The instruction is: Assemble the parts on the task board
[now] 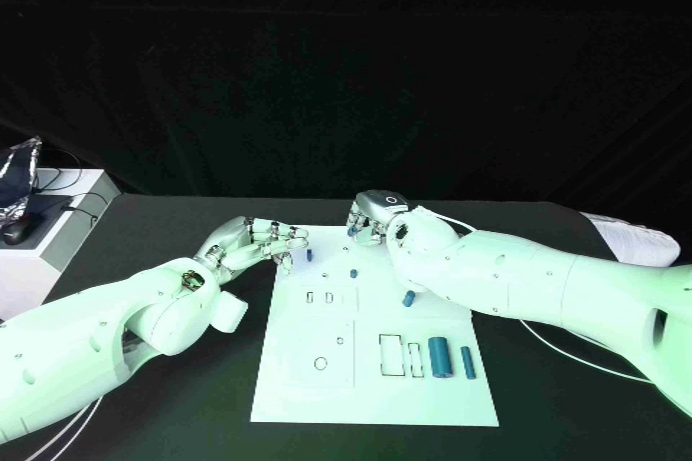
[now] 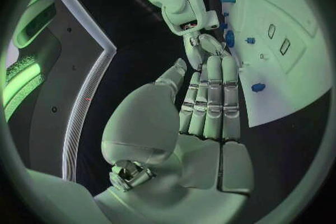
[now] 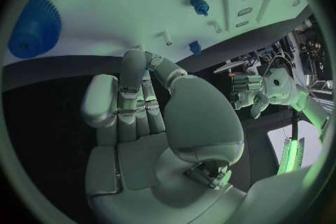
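Note:
The white task board lies in the middle of the black table. Standing in it are a small blue peg and another blue peg near its far left edge. A blue piece lies beside my right forearm, and two blue cylinders lie at the near right. My left hand hovers at the board's far left corner, fingers straight and together, holding nothing. My right hand is over the far edge, fingers closed on an object. A blue gear lies on the board on the near side of it.
A white box with cables and a dark object stands at the table's far left. A thin cable trails on the table under my right arm. Rectangular and round slots mark the board's near half.

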`<state>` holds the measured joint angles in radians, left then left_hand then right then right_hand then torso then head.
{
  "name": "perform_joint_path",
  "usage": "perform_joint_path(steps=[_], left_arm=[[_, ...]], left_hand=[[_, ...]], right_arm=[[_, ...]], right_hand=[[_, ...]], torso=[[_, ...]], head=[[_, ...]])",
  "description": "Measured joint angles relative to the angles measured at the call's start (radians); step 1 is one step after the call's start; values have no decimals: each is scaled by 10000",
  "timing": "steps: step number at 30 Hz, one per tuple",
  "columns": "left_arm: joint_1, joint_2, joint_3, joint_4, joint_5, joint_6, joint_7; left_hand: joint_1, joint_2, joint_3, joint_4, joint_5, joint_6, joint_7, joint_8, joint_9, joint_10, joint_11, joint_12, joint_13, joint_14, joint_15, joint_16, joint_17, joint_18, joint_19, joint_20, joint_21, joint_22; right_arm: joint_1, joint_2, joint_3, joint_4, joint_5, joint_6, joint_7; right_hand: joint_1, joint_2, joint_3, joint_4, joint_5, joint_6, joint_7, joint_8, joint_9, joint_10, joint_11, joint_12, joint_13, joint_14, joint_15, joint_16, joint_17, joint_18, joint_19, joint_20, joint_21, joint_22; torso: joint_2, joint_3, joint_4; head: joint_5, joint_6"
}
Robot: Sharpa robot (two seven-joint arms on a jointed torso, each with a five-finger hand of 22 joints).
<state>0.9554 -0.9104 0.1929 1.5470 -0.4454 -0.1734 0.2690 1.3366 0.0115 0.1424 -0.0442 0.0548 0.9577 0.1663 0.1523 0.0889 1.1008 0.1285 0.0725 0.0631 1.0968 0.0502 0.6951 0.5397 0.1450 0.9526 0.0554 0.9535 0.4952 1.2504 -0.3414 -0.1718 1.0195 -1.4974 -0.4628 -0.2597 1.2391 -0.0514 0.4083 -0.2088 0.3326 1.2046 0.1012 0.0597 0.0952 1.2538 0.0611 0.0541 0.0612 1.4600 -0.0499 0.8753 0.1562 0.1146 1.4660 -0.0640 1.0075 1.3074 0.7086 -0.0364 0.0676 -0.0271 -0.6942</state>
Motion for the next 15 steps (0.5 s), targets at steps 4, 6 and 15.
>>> perform_joint_path(steps=[4,6,15], left_arm=[[0,-4,1,-16,5,0,0],[0,-8,1,-24,9,0,0],[0,-1,1,-39,20,0,0]], left_hand=[[0,0,0,0,0,0,0,0,0,0,0,0,0,0,0,0,0,0,0,0,0,0],[0,0,0,0,0,0,0,0,0,0,0,0,0,0,0,0,0,-1,0,0,0,0],[0,0,0,0,0,0,0,0,0,1,0,0,0,0,0,0,-11,0,0,0,0,-1]], right_arm=[[0,24,5,-4,-32,60,-12],[-13,31,0,-6,-47,95,-15],[-24,43,1,-14,-81,135,-15]], right_hand=[[1,0,-10,-9,-12,-16,-5,45,0,2,-3,8,-2,0,0,0,0,-5,0,0,0,0],[1,-1,2,4,-9,-22,-1,55,0,16,-18,40,-9,0,0,0,0,-9,-1,0,-41,-1],[12,-12,7,10,36,-27,18,56,0,14,-46,40,-9,0,0,0,-9,-14,-1,2,-164,1]], torso=[[3,5,1],[3,5,1],[3,2,-11]], head=[[18,-24],[19,-33],[41,-52]])
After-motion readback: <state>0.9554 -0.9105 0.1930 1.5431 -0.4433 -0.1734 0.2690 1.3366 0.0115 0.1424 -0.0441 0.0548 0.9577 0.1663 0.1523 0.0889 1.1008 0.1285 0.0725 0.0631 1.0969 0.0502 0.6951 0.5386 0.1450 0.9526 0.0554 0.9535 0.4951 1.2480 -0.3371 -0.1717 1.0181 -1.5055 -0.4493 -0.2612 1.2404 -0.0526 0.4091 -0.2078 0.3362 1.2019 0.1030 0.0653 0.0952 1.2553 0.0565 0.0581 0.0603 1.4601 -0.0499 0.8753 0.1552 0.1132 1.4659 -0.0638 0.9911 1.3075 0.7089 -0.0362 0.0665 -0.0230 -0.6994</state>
